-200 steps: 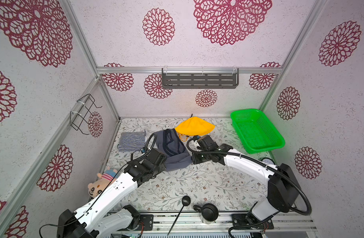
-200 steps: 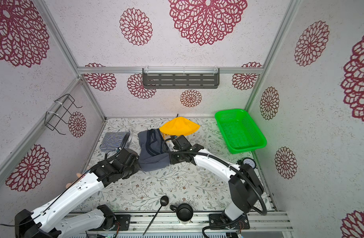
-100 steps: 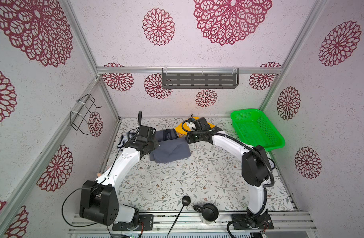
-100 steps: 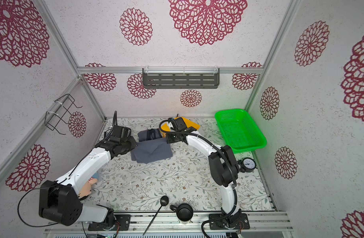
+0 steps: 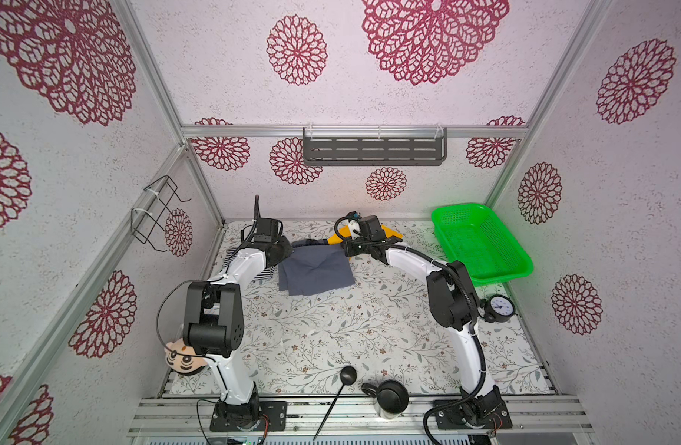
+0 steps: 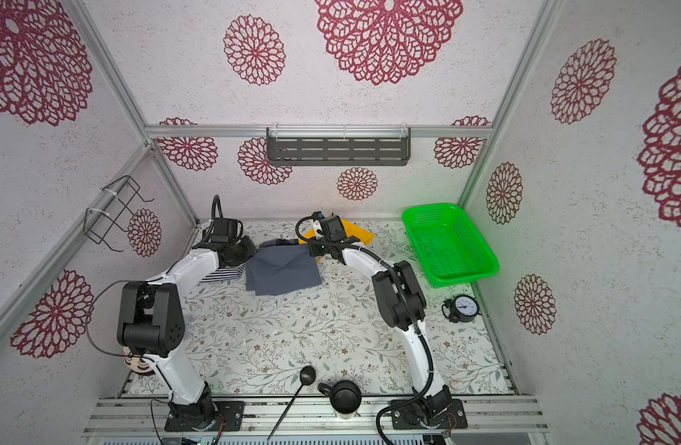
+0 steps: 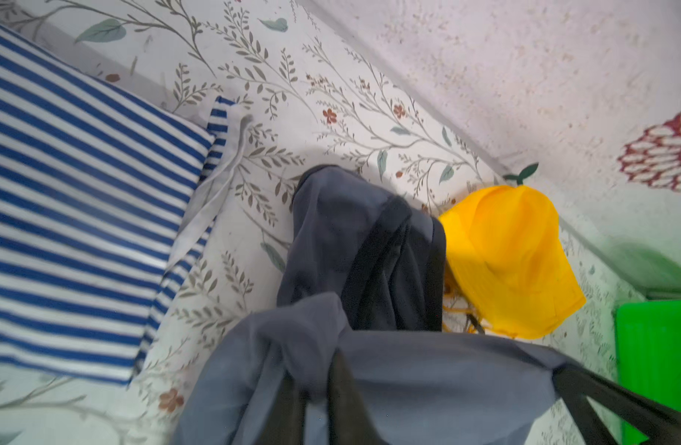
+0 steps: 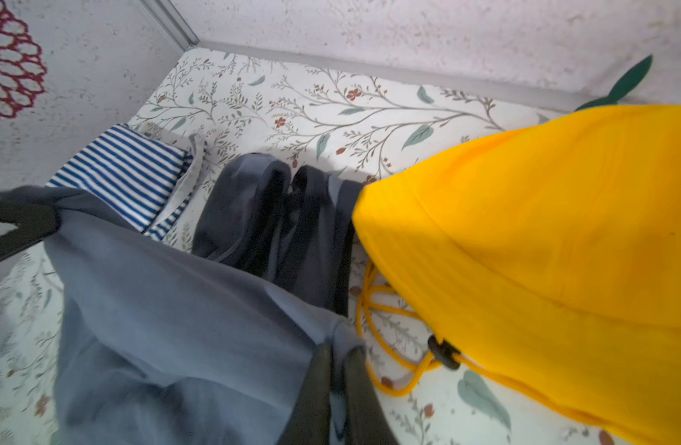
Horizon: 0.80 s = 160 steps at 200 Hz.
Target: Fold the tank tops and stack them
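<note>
The slate blue-grey tank top [image 5: 315,269] [image 6: 283,271] lies folded over on itself at the back of the floral table, and its dark-edged straps [image 7: 369,250] stick out toward the back wall. My left gripper [image 5: 286,252] [image 7: 315,370] is at the fold's far left corner. My right gripper [image 5: 346,250] [image 8: 339,352] is at its far right corner. Each gripper's jaws stand slightly apart, open, with a bunched cloth corner still between them. A navy-and-white striped tank top [image 5: 263,274] [image 7: 80,212] lies folded just left, partly under my left arm.
A yellow cloth hat [image 5: 390,233] [image 8: 543,250] with a cord lies right beside my right gripper. A green basket [image 5: 500,275] stands at the back right and a small clock [image 5: 500,308] sits below it. A ladle [image 5: 346,375], a black mug [image 5: 389,395] and a plush toy [image 5: 182,360] lie along the front.
Both arms have swung from the near edge of the slate top to the back, carrying its hem over the straps. The jaws, shut before, have parted a little.
</note>
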### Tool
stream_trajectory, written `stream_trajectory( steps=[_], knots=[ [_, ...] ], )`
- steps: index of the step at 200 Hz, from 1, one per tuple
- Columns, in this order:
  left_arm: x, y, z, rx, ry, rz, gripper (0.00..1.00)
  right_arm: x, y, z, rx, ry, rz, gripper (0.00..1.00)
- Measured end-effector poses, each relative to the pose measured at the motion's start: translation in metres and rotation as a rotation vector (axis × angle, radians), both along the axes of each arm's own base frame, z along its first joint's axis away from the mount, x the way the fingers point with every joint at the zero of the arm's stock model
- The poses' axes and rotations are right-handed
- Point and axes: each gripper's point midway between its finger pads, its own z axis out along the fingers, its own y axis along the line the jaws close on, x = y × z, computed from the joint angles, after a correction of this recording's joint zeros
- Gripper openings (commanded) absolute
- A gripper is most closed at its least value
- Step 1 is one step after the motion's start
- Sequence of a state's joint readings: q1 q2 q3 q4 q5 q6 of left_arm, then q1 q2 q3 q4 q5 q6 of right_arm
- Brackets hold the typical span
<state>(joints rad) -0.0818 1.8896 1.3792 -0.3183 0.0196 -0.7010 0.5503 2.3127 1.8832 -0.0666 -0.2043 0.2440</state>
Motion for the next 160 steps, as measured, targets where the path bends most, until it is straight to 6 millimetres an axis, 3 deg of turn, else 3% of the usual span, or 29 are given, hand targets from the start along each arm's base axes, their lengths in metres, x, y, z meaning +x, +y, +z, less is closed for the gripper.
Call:
stream_trajectory(
  steps=[12, 25, 49, 83, 108, 120, 138, 160],
  knots=[
    [0.011, 0.004, -0.005, -0.002, -0.012, 0.007, 0.83, 0.012, -0.002, -0.006, 0.008, -0.019, -0.016, 0.98],
    [0.019, 0.009, -0.008, -0.002, -0.025, 0.015, 0.88, 0.02, -0.008, -0.013, 0.005, -0.028, -0.036, 0.99],
    [0.024, 0.014, 0.003, 0.0, -0.057, 0.017, 0.88, 0.026, -0.015, -0.016, -0.004, -0.036, -0.05, 0.98],
    [0.015, 0.004, 0.04, 0.002, -0.12, -0.007, 0.83, 0.01, -0.023, -0.01, -0.01, -0.036, -0.038, 0.85],
    [0.004, -0.027, 0.056, -0.002, -0.148, -0.061, 0.71, -0.003, -0.012, -0.002, -0.013, -0.039, 0.003, 0.54],
    [-0.001, -0.042, 0.047, -0.008, -0.134, -0.087, 0.66, -0.011, -0.003, -0.003, -0.015, -0.038, 0.03, 0.47],
    [-0.011, -0.062, 0.016, -0.017, -0.068, -0.118, 0.63, -0.026, 0.008, -0.016, -0.021, -0.009, 0.067, 0.3],
    [-0.015, -0.07, -0.025, -0.026, 0.022, -0.127, 0.63, -0.049, 0.018, -0.039, -0.025, 0.055, 0.097, 0.26]
  ],
)
